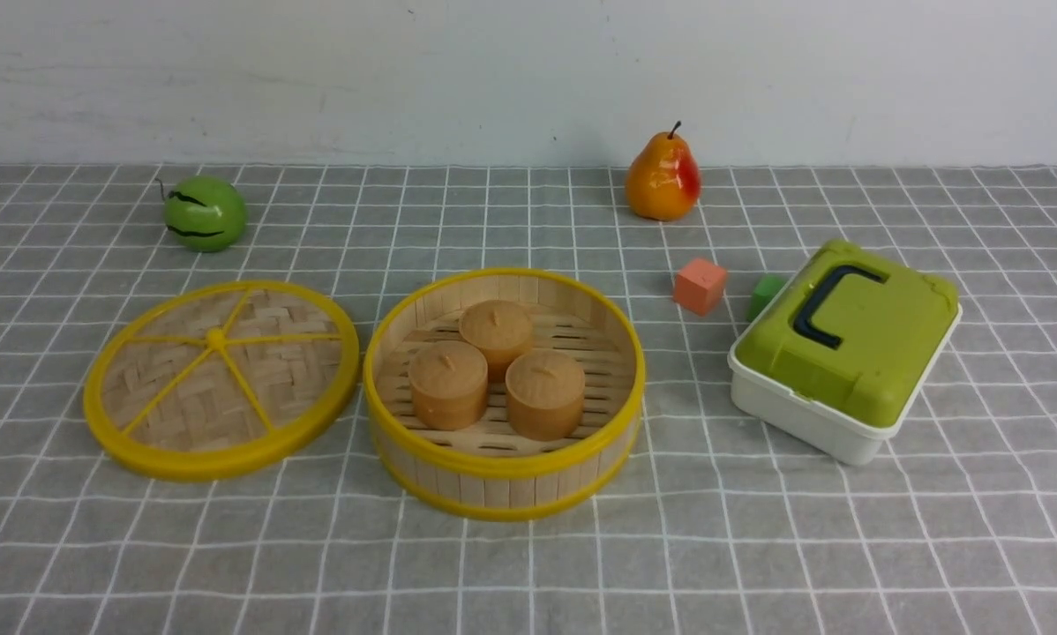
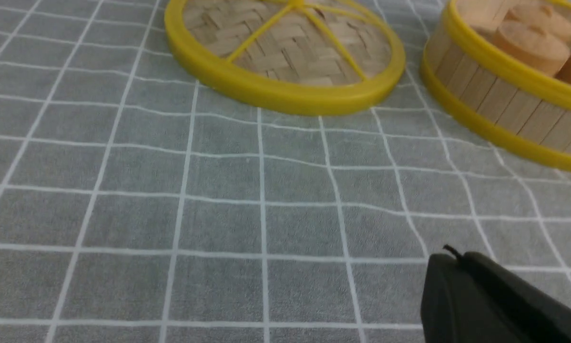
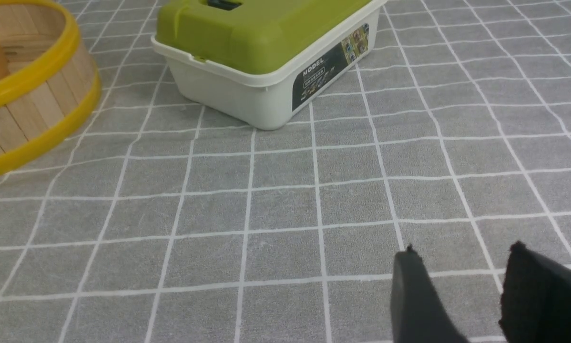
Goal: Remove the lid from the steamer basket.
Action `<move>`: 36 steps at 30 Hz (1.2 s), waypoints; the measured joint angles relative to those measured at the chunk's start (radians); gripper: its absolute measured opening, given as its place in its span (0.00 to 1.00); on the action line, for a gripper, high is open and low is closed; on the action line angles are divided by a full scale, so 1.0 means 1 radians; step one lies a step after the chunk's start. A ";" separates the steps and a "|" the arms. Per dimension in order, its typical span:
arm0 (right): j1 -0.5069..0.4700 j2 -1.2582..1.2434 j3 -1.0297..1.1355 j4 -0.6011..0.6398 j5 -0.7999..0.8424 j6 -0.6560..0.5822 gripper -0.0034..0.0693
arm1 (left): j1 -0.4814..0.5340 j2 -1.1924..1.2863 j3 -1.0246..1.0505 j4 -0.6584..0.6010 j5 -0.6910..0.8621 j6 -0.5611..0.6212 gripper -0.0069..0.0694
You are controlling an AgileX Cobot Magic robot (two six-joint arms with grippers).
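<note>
The left gripper (image 2: 452, 257) has its fingers pressed together; the right gripper (image 3: 464, 250) has its fingers spread, with nothing between them. The steamer basket (image 1: 506, 489) stands uncovered on the gridded cloth (image 1: 528, 582), containing three buns (image 1: 496, 375). The lid (image 1: 220, 463) lies beside it, to the left. Farther back are a green fruit (image 1: 206, 213) and an orange pear (image 1: 663, 181).

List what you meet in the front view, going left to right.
Bamboo lid → steamer basket → orange-red pear → salmon cube → box with green lid.
</note>
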State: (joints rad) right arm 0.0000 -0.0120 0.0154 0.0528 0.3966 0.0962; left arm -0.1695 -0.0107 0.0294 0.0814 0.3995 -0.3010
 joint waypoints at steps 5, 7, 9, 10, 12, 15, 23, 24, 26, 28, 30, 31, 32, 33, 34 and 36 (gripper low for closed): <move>0.000 0.000 0.000 0.000 0.000 0.000 0.38 | 0.000 0.000 0.001 -0.004 0.001 0.063 0.07; 0.000 0.000 0.000 0.000 0.000 0.000 0.38 | 0.000 0.000 0.001 -0.008 0.001 0.076 0.07; 0.000 0.000 0.000 0.000 0.000 0.000 0.38 | 0.000 0.000 0.001 -0.019 0.001 0.124 0.07; 0.000 0.000 0.000 0.000 0.000 0.000 0.38 | 0.000 0.000 0.001 -0.020 0.001 0.128 0.07; 0.000 0.000 0.000 0.000 0.000 0.000 0.38 | 0.000 0.000 0.001 -0.049 0.000 0.168 0.07; 0.000 0.000 0.000 0.000 0.000 0.000 0.38 | 0.000 0.000 0.001 -0.073 -0.001 0.179 0.07; 0.000 0.000 0.000 0.000 0.000 0.000 0.38 | 0.000 0.000 0.001 -0.104 -0.001 0.152 0.07; 0.000 0.000 0.000 0.000 0.000 0.000 0.38 | 0.000 0.000 0.001 -0.101 -0.001 0.139 0.07; 0.000 0.000 0.000 0.000 0.000 0.000 0.38 | 0.000 0.000 0.001 -0.101 -0.001 0.124 0.07; 0.000 0.000 0.000 0.000 0.000 0.000 0.38 | 0.000 0.000 0.001 -0.101 -0.001 0.109 0.07; 0.000 0.000 0.000 0.000 0.000 0.000 0.38 | 0.000 0.000 0.001 -0.100 -0.001 0.104 0.08; 0.000 0.000 0.000 0.000 0.000 0.000 0.38 | 0.000 0.000 0.001 -0.099 -0.001 0.103 0.08; 0.000 0.000 0.000 0.000 0.000 0.000 0.38 | 0.000 0.000 0.001 -0.099 -0.001 0.102 0.08; 0.000 0.000 0.000 0.000 0.000 0.000 0.38 | 0.000 0.000 0.001 -0.099 -0.001 0.102 0.08; 0.000 0.000 0.000 0.000 0.000 0.000 0.38 | 0.000 0.000 0.001 -0.099 -0.001 0.102 0.08; 0.000 0.000 0.000 0.000 0.000 0.000 0.38 | 0.000 0.000 0.001 -0.099 -0.001 0.100 0.08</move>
State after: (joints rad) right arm 0.0000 -0.0120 0.0154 0.0528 0.3966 0.0962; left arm -0.1695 -0.0107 0.0305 -0.0171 0.3981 -0.2012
